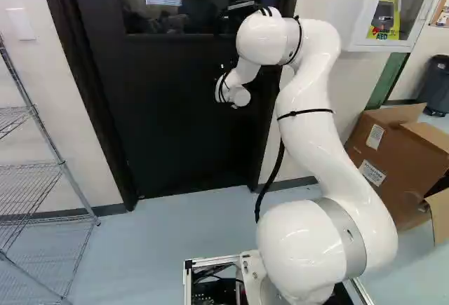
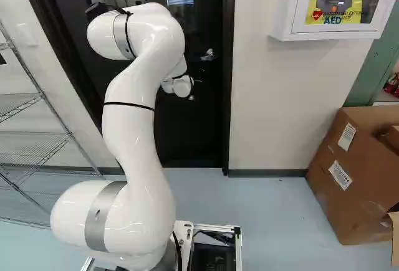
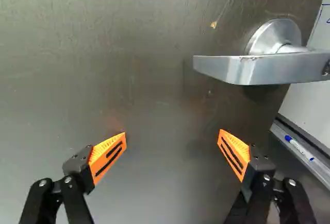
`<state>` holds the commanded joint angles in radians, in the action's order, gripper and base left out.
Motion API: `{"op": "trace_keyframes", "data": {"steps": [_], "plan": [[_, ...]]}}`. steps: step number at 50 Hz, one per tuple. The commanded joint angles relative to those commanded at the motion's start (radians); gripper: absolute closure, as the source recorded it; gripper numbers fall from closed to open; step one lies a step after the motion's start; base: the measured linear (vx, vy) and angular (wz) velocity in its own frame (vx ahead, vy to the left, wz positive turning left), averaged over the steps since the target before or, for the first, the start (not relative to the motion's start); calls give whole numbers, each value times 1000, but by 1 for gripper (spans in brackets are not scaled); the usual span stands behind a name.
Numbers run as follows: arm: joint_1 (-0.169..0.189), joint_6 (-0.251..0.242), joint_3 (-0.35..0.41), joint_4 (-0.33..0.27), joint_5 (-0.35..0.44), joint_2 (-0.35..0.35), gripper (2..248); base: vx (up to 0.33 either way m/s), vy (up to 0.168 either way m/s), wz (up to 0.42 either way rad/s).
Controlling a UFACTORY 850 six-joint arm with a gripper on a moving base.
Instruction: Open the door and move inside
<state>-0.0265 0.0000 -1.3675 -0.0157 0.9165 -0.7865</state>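
Pale wall (image 2: 287, 96), blue-grey floor (image 2: 280, 202), black door (image 1: 182, 123) in a dark frame, straight ahead of the arm. Door looks shut in both base views.

Gripper (image 3: 172, 137): open, the two black fingers spread well apart, orange pads (image 3: 107, 157) facing each other with nothing between them. Pads aimed at the door's face.

Lever handle (image 3: 268, 68), silver: ahead of the gripper and off to one side, on the side of the finger nearer the marker tray (image 3: 309, 165). Apart from both fingers. Its round rose sits on the door; the free end points back across the front of the gripper. Blue-capped marker (image 3: 299, 148) on the tray, white panel (image 3: 309, 100) just above it, both out past that same finger.

White arm (image 1: 309, 116) behind the gripper, bent over and reaching to the door.

Further out, base views: wire shelving (image 1: 31, 172) to the gripper's left. To its right, AED cabinet (image 2: 336, 34) on the wall, open cardboard box (image 2: 349, 177) on the floor below, dark bin (image 1: 436, 84) beyond the box.
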Motion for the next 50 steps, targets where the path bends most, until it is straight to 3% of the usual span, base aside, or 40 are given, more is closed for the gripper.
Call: {"op": "trace_keyframes", "data": {"steps": [26,50], "plan": [[-7,0,-176,0,0,-124,3,0,0,0],[-28,0,-30,0,0,-22,3,0,0,0]]}}
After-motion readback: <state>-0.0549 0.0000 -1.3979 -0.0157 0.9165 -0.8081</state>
